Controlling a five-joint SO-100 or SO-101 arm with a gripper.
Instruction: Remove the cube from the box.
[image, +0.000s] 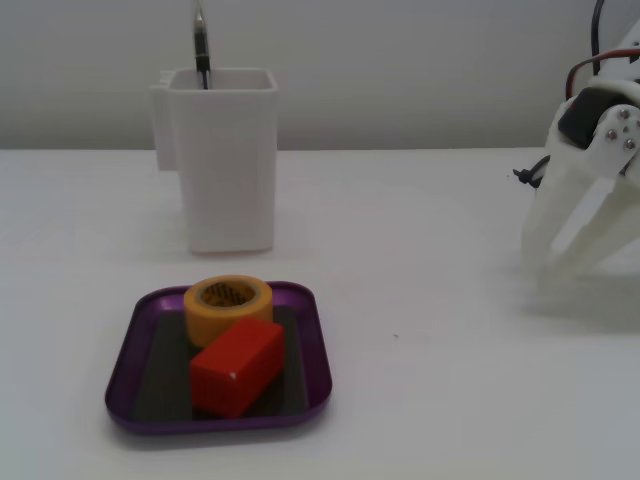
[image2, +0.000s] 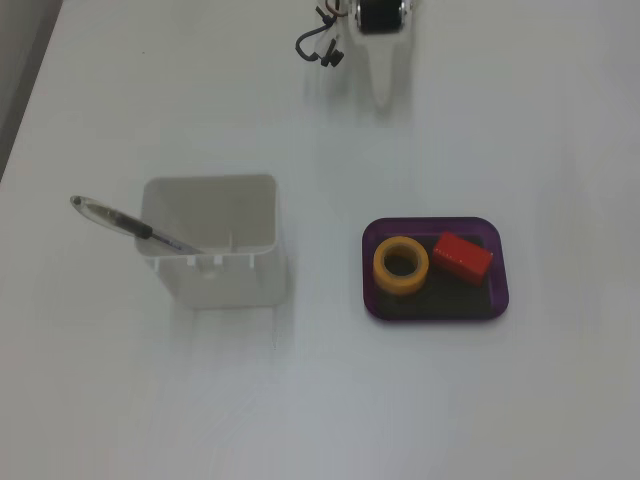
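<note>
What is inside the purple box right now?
The box holds the red cube and a yellow tape roll, side by side on its dark bottom. Whatever lies beneath them is covered.

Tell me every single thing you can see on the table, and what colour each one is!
cube: one, red, lying in the box, next to the tape roll.
tape roll: one, yellow, lying flat in the box, hole facing up.
box: one, purple rim with dark grey bottom, on the table.
container: one, white, tall, standing on the table apart from the box.
pen: one, clear and black, leaning out of the container.
table: one, white, under everything.
tool: one, white, at the right edge of a fixed view, away from the box, touching nothing, fingers closed.
</note>
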